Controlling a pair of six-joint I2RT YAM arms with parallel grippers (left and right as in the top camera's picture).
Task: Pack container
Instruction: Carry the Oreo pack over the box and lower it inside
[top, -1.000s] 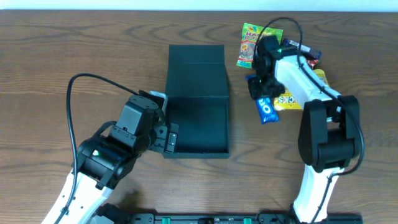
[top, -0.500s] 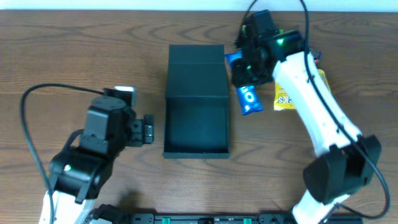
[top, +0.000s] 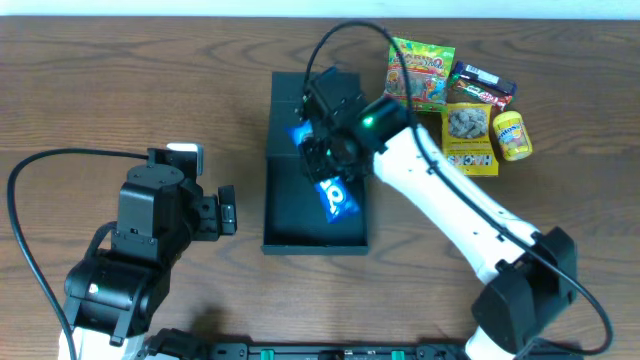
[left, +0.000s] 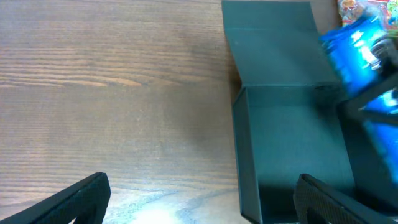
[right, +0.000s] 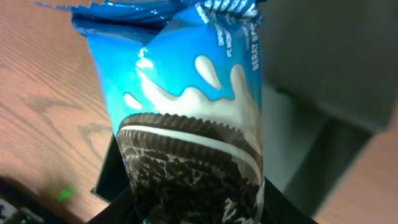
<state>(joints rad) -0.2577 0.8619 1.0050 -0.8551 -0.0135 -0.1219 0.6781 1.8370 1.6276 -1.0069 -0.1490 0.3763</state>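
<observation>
Four snacks (top: 468, 135) are waiting near the container (top: 295, 215) as the right gripper (top: 322, 170), clamping a blue packet (top: 335, 197), is hovering over it (left gripper (top: 225, 210) gaping, empty).

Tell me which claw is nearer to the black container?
Right. The right claw hangs over the container, gripping a blue cookie packet; the left claw stands open beside the container, over the table.

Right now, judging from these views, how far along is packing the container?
So far: the container lies open, nothing visible inside. In hand: the right end effector holds a blue cookie packet over its tray; the left end effector is open, empty. Left: release it, then pack the four snacks lying beside it.
</observation>
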